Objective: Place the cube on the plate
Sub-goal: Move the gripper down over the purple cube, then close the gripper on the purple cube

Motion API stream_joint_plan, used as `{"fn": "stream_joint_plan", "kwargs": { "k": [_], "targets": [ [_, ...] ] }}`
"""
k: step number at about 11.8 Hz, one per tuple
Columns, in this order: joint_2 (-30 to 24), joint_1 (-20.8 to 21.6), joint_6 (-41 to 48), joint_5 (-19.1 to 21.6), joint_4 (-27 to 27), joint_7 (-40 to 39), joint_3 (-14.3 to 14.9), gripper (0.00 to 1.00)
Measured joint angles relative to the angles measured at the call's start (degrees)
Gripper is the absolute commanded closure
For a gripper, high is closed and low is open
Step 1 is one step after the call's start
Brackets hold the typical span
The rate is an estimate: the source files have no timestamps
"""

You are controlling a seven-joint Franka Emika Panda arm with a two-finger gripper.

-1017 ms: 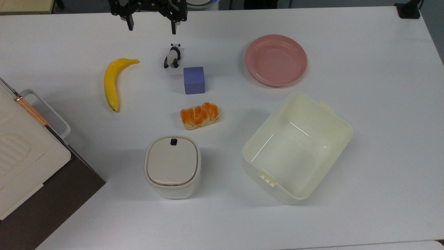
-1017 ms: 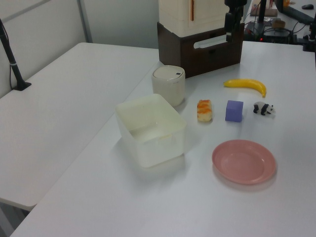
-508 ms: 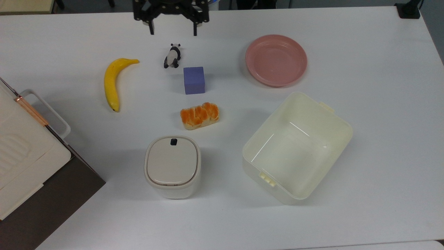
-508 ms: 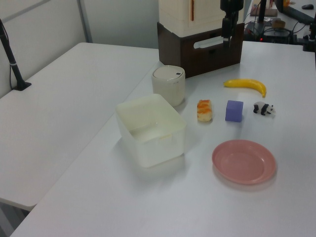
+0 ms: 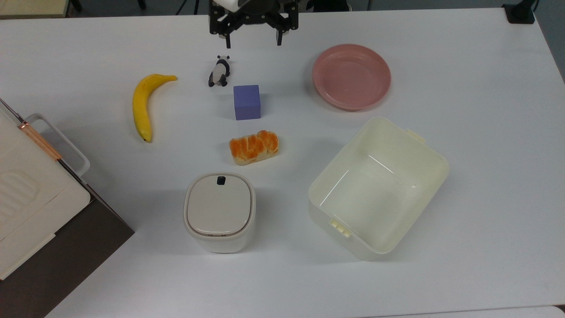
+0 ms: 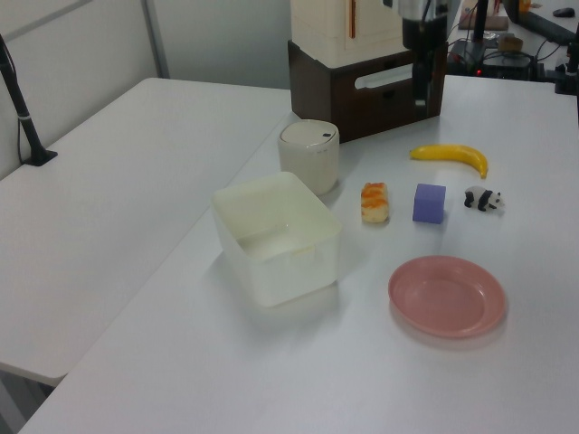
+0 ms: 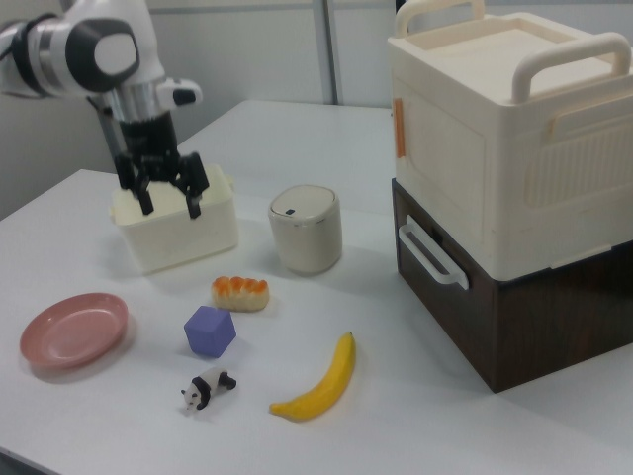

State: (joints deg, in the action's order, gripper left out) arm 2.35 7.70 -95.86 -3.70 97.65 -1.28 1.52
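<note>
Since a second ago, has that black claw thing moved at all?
Yes. In the top view the gripper has slid toward the top view's right, from left of the panda figurine to right of it, nearer the plate.

No text, label, brand or number can be read anywhere. Every surface that shows is plain.

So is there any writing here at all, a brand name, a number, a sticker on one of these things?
No readable text on anything.
The cube, the plate and the cream tub are plain.
The small lidded bin has a dark button on top with no lettering.
The big cream box has an orange strip, with nothing legible on it.
The claw carries no label either.
</note>
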Motion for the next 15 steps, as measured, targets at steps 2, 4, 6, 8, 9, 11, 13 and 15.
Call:
{"fn": "stream_joint_plan", "kwargs": {
  "k": [2, 4, 6, 8, 9, 11, 13, 15],
  "targets": [
    [-1.78, 0.14, -6.98, 0.0, 9.57, 0.0, 0.02, 0.0],
    [-1.85, -0.06, -13.42, 0.0, 16.96, 0.0, 0.23, 0.0],
    [-1.74, -0.18, -17.45, 0.0, 20.87, 0.0, 0.51, 0.0],
    [-0.86, -0.7, -21.49, 0.0, 23.13, 0.01, 0.6, 0.0],
    [0.12, -0.88, -22.92, 0.0, 23.59, 0.01, 0.61, 0.0],
    [2.91, -1.21, -25.21, 0.0, 23.8, 0.1, 0.65, 0.01],
    [4.83, -2.56, -26.31, 0.0, 23.81, 0.11, 0.68, 0.31],
    [5.37, -3.13, -26.4, 0.0, 23.81, 0.11, 0.68, 0.64]
  ]
}}
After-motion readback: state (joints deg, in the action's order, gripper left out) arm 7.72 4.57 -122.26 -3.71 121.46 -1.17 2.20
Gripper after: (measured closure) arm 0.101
